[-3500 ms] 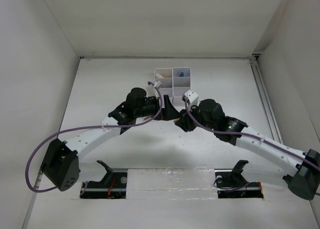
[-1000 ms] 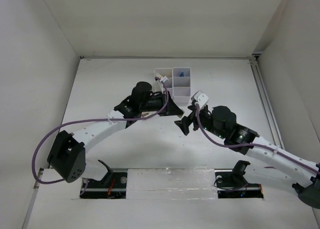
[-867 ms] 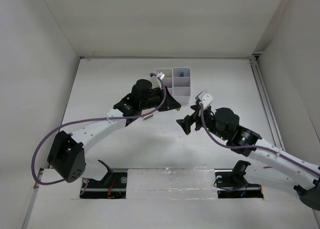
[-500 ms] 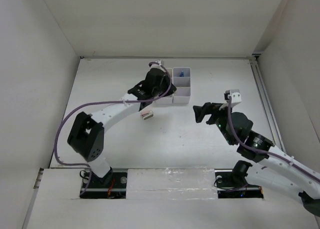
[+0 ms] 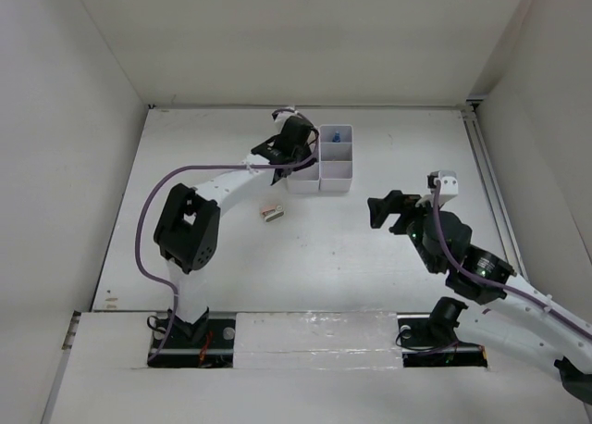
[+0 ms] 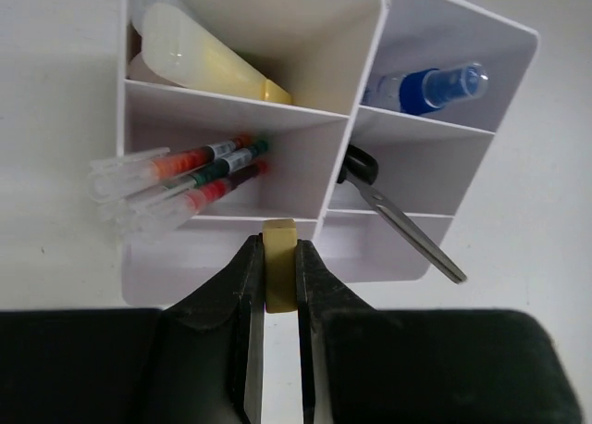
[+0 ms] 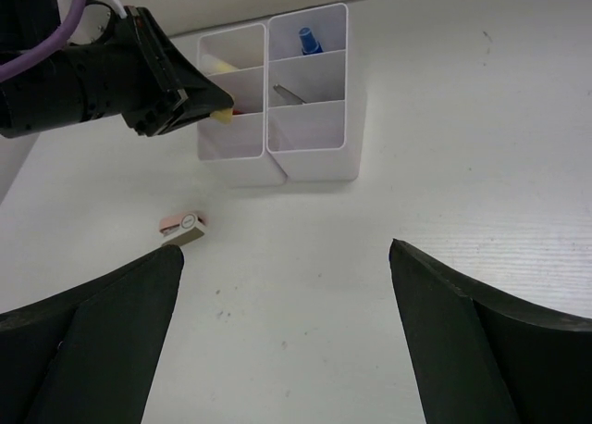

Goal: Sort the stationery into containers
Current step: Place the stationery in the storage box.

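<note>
My left gripper (image 6: pixel 277 246) is shut on a small yellow eraser (image 6: pixel 279 276), held over the near-left compartment of the white containers (image 6: pixel 416 248). The same gripper (image 5: pixel 294 151) shows at the block's left side in the top view. Orange, green and red pens (image 6: pixel 185 179) fill the middle-left compartment and a yellow bottle (image 6: pixel 208 58) the far-left one. A blue-capped bottle (image 6: pixel 430 83) and black-handled scissors (image 6: pixel 398 225) sit in the right column. A pink and white stapler lies on the table. Off to the right, my right gripper (image 7: pixel 286 251) stands open and holds nothing.
The containers (image 5: pixel 331 169) stand at the back middle of the white table. The pink and white stapler lies left of and nearer than the block. White walls close in the table on three sides.
The left arm has stretched forward and carried the yellow eraser up to the containers. The right arm has drawn back to the right, away from the block.
</note>
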`<state>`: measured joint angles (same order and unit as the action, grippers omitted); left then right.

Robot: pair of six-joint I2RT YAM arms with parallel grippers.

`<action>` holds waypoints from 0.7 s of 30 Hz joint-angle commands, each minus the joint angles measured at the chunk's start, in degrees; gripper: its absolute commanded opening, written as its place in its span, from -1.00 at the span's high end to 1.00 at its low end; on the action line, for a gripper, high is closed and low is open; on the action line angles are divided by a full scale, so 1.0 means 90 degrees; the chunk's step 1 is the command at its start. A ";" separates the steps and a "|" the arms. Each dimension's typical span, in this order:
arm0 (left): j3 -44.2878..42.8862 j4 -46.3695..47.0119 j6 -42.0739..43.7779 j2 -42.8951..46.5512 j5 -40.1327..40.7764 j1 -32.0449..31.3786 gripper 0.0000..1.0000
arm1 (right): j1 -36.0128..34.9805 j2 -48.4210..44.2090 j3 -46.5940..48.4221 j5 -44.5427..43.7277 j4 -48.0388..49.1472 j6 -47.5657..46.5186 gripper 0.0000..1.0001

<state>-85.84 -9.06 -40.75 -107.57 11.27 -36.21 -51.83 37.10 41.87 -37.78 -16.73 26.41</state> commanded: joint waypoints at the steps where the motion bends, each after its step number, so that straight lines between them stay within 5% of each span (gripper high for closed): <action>1: -0.0257 -0.0214 -0.0023 -0.0079 0.0125 0.0058 1.00 | -0.0051 -0.0050 0.0221 -0.0158 -0.0016 0.0044 -0.99; 21: 0.0271 -0.0019 -0.0140 -0.0128 -0.0002 0.0058 1.00 | -0.0051 -0.0050 0.0104 -0.0158 -0.0016 0.0044 -0.99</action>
<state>-84.01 -9.91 -41.25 -109.80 11.18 -35.57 -51.83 37.17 41.87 -37.80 -17.58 26.41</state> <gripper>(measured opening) 0.084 0.993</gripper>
